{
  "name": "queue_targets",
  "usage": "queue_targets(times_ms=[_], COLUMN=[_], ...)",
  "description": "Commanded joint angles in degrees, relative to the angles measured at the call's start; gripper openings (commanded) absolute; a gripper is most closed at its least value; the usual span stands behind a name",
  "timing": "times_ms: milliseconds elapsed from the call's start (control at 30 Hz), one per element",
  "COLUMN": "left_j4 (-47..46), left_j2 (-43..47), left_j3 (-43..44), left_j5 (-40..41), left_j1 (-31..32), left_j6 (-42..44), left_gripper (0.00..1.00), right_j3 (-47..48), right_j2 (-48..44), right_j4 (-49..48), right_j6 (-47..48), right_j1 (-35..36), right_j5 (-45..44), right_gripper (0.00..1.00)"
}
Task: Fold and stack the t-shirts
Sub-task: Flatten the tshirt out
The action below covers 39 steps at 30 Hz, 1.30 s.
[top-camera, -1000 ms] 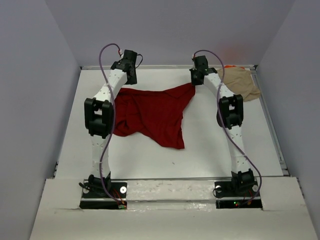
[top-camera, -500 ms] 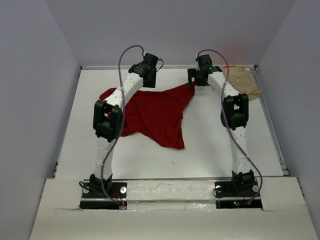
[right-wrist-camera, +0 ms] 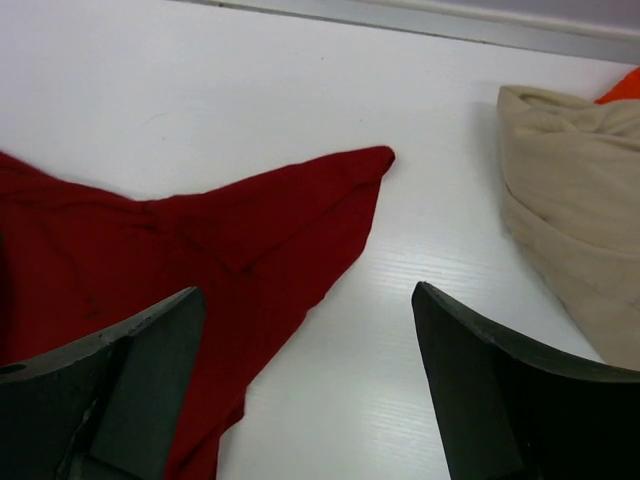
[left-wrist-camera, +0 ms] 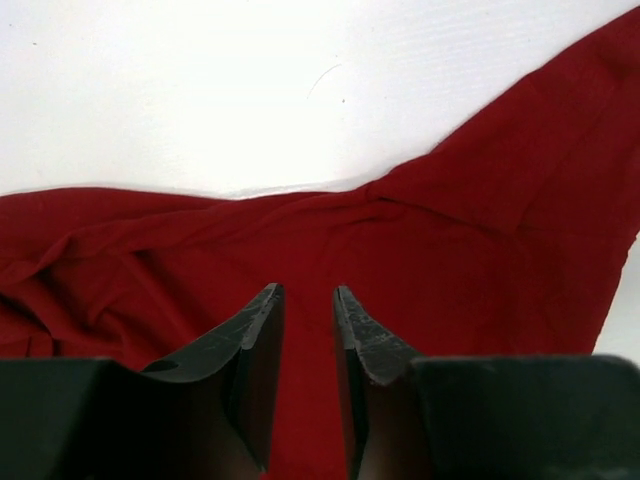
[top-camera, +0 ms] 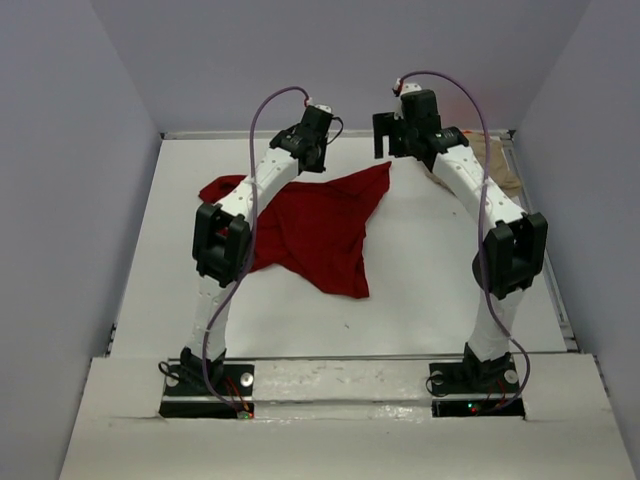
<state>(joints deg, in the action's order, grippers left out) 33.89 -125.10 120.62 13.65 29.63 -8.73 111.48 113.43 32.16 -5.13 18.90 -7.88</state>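
Observation:
The dark red t-shirt (top-camera: 310, 225) lies spread and rumpled on the white table (top-camera: 430, 270). My left gripper (top-camera: 322, 140) hovers over its far edge; in the left wrist view the gripper (left-wrist-camera: 308, 290) has a narrow gap between its fingers, with nothing in it and red cloth (left-wrist-camera: 450, 250) below. My right gripper (top-camera: 388, 140) hangs wide open and empty by the shirt's far right corner (right-wrist-camera: 375, 158); in its wrist view the gripper (right-wrist-camera: 306, 290) is over the shirt's edge. A tan t-shirt (right-wrist-camera: 570, 200) lies bunched at back right, an orange sliver (right-wrist-camera: 622, 85) behind it.
A raised rim (top-camera: 345, 132) runs along the table's back edge, and a rail (top-camera: 545, 255) along its right side. Grey walls close in on both sides. In the top view my right arm partly covers the tan shirt (top-camera: 505, 170).
My right gripper let go of the red shirt's corner, opened wide and rose, its elbow swinging right. My left gripper moved right along the shirt's far edge and its jaws narrowed.

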Motion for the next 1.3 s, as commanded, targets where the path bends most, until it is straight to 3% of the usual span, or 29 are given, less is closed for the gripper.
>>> queue_targets(times_ms=[0, 67, 167, 400, 567, 667, 800, 867, 933, 1067, 1267], left_j4=[1.88, 1.45, 1.09, 3.37, 4.26, 4.78, 5.23, 5.22, 5.84, 7.77, 9.0], left_j2=[-0.32, 0.38, 0.38, -2.6, -4.89, -6.47, -5.86, -4.29, -3.49, -3.75, -5.15], left_j3=[2.34, 0.33, -1.53, 0.93, 2.52, 3.48, 1.91, 0.76, 0.67, 3.56, 7.87], left_j5=[-2.31, -2.4, -3.45, -4.06, -5.21, -6.26, -5.66, -4.08, -0.39, 0.07, -0.38], left_j1=[1.22, 2.01, 3.42, 7.9, 10.18, 10.28, 10.45, 10.28, 9.93, 5.72, -0.96], left_j6=[2.05, 1.96, 1.97, 2.23, 2.58, 2.49, 1.79, 2.14, 1.79, -0.23, -0.5], left_gripper=[0.3, 0.29, 0.28, 0.24, 0.34, 0.34, 0.27, 0.27, 0.27, 0.28, 0.38], right_j3=[-7.67, -10.57, -14.26, -20.25, -24.03, -26.22, -30.44, -33.41, -35.62, -38.97, -38.89], right_j2=[-4.69, -6.11, -9.18, -14.37, -19.55, -22.45, -25.18, -26.94, -27.9, -28.35, -28.35], right_j4=[-2.63, -3.07, -4.82, -6.23, -6.85, -6.85, -7.02, -7.2, -7.55, -7.73, -6.68], right_j6=[-2.43, -3.48, -4.45, -5.16, -5.16, -5.85, -8.49, -8.93, -9.55, -9.73, -9.99], right_j1=[0.09, 0.09, 0.09, 1.84, 2.37, 3.42, 5.79, 7.46, 10.28, 13.79, 17.13], right_j5=[0.76, 1.63, 5.15, 5.59, 5.15, 7.08, 12.1, 12.45, 12.27, 12.36, 12.89], right_gripper=[0.84, 0.7, 0.62, 0.72, 0.75, 0.75, 0.57, 0.39, 0.0, 0.0, 0.0])
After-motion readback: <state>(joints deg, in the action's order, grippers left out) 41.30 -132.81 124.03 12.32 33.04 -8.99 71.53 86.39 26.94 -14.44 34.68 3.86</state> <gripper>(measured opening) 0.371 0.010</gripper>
